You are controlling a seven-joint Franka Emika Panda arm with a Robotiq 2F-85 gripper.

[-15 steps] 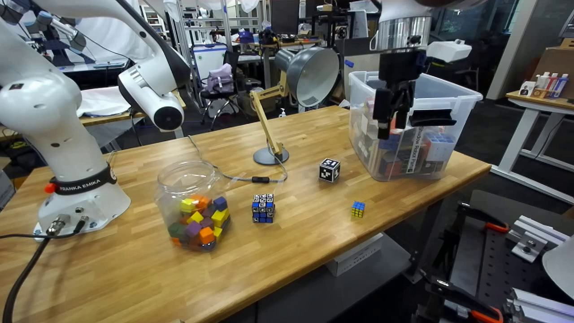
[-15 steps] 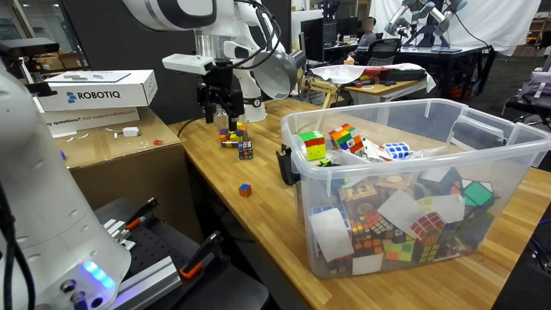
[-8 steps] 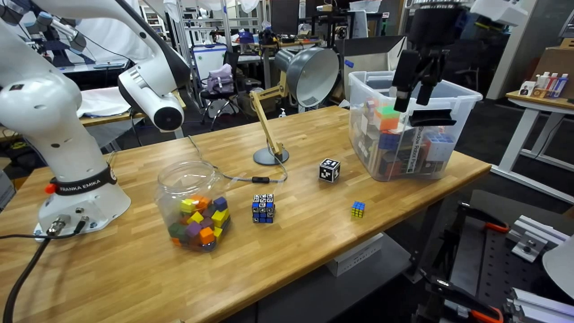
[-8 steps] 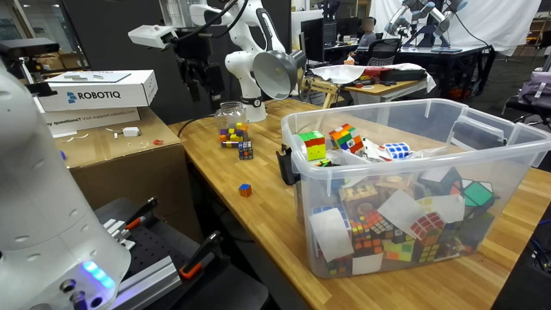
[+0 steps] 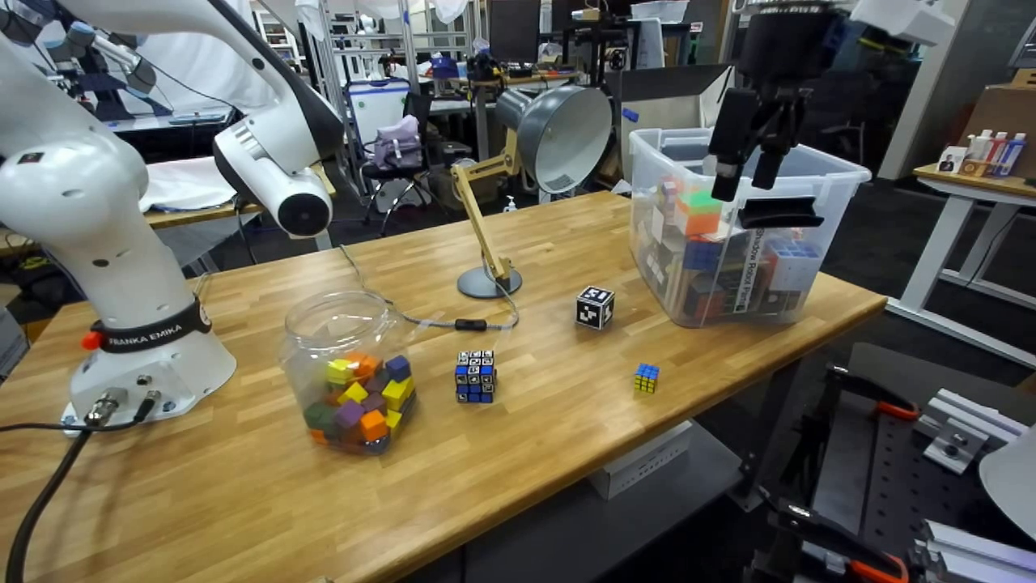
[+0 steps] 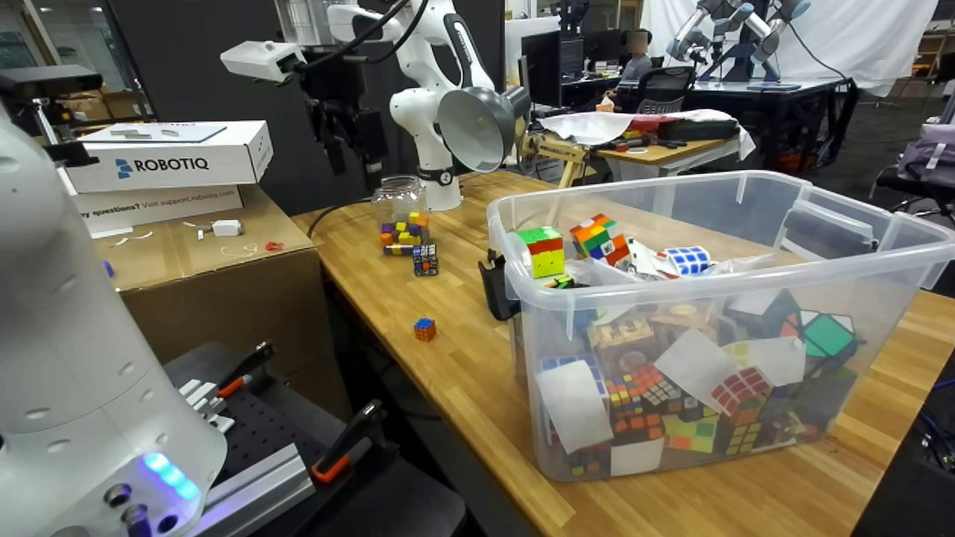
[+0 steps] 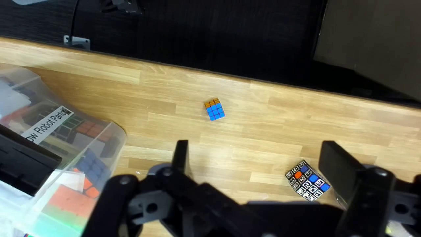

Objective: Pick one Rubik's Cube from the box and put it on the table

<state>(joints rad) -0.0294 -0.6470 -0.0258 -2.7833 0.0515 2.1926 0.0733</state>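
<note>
Silver metal marks the arm's wrist [image 6: 302, 24], cut off by the upper border of an exterior view, with the black gripper [image 5: 745, 185] hanging beneath it; its fingers point down at a slight tilt, as far as their dark outlines let us judge. We see those fingers spread wide in the wrist view, the table [image 7: 227, 171] showing through the gap. Well below the fingertips, and ahead of them in that view, the small Rubik's Cube [image 7: 215, 111] rests on the table. Its blue face looks up, its orange side faces the table's edge, and it sits skewed to that edge; with sides alike, we can name no single long axis. Left of the fingers in the wrist view stands the clear box [image 7: 116, 138]. Against one second ago, we find the gripper higher in both exterior views, baring more of a green-and-orange cube [image 5: 699, 217]; the small Rubik's Cube lies where it lay.
</note>
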